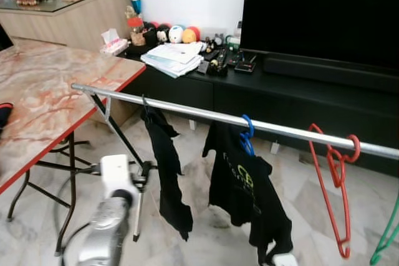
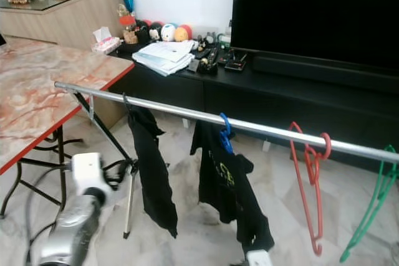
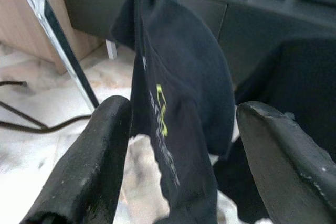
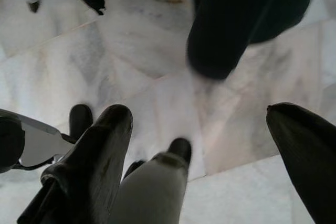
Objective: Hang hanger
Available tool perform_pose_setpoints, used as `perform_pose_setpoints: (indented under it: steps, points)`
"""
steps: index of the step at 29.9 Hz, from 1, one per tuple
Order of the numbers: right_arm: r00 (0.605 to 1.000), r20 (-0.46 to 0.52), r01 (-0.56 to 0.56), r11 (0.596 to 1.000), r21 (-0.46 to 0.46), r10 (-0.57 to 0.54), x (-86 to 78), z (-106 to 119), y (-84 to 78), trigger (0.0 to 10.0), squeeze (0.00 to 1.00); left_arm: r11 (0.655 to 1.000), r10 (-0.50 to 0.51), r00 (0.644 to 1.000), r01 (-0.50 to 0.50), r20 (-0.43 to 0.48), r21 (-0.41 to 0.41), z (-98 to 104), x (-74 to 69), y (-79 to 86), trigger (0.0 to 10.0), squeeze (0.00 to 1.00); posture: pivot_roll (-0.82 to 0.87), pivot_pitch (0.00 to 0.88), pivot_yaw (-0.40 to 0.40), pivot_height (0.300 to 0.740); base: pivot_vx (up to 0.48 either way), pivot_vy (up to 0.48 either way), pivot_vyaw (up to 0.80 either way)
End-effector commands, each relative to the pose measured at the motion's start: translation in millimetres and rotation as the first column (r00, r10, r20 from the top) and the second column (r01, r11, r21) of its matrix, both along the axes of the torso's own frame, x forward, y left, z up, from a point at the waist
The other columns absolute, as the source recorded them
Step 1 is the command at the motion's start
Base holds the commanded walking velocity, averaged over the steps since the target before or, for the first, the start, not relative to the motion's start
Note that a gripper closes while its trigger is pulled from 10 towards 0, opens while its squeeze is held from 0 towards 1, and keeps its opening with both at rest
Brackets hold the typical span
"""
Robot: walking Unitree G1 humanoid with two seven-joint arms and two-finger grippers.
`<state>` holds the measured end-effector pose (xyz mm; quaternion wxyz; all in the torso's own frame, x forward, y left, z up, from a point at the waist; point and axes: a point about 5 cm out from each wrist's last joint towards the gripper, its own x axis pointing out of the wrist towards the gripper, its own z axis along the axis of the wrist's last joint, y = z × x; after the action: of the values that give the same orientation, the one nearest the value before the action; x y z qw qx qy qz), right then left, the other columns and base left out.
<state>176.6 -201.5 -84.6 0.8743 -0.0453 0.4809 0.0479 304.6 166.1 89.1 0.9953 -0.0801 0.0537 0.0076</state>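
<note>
Left eye view: a red hanger [image 1: 336,179] hangs near the right end of the silver rail [image 1: 187,111], beyond two black garments. Left wrist view: left gripper [image 3: 181,150] open before a black shirt [image 3: 178,93]. Right wrist view: right gripper [image 4: 210,145] open above marble floor [image 4: 147,66].

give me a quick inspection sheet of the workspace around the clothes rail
surface: marble floor.
job's things: rail carries two black shirts, one on a blue hanger; red hanger and green hanger bare.
clutter: papers, toys and tissue box on tv console.
end effectors: left end effector open before a shirt; right end effector open above floor.
cables: black cable looping from left arm.
surroundings: marble table, tv.
</note>
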Motion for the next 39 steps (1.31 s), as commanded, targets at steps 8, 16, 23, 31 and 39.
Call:
perform_pose_setpoints:
  steps: [8, 16, 23, 31, 39]
  points:
    - [1.000, 0.003, -0.020, 1.000, 0.019, 0.020, 3.3, 0.1, 9.2, 10.0, 0.00, 1.000, 0.020, 1.000, -0.019, -0.017, 0.008, 0.0, -0.8, 9.5, 10.0, 0.00, -0.05, 0.073, 0.072, 0.740, 0.096, 0.000, 0.00]
    - [1.000, 0.003, -0.021, 1.000, 0.019, 0.021, 3.5, 0.2, 9.4, 10.0, 0.00, 1.000, 0.022, 1.000, -0.022, -0.011, 0.013, 2.1, -0.4, 10.1, 10.0, 0.00, -0.05, 0.075, 0.072, 0.740, 0.128, 0.000, 0.00]
    - [1.000, 0.003, -0.020, 1.000, 0.021, 0.020, 3.2, 0.1, 9.6, 10.0, 0.00, 1.000, 0.019, 1.000, -0.018, -0.005, 0.016, 4.6, 0.5, 9.1, 10.0, 0.00, -0.05, 0.078, 0.073, 0.740, 0.296, 0.000, 0.00]
    - [1.000, 0.003, -0.019, 1.000, 0.022, 0.019, 3.3, 0.0, 10.0, 10.0, 0.00, 1.000, 0.017, 1.000, -0.017, -0.003, 0.015, 6.0, 1.3, 9.0, 10.0, 0.00, -0.04, 0.077, 0.074, 0.740, 0.305, 0.000, 0.00]
    - [1.000, 0.004, -0.019, 1.000, 0.022, 0.019, 3.5, 0.1, 10.3, 10.0, 0.00, 0.997, -0.063, 0.997, 0.064, -0.036, 0.031, 3.1, -0.4, 4.7, 10.0, 0.00, -0.05, 0.079, 0.076, 0.740, 0.068, 0.000, 0.00]
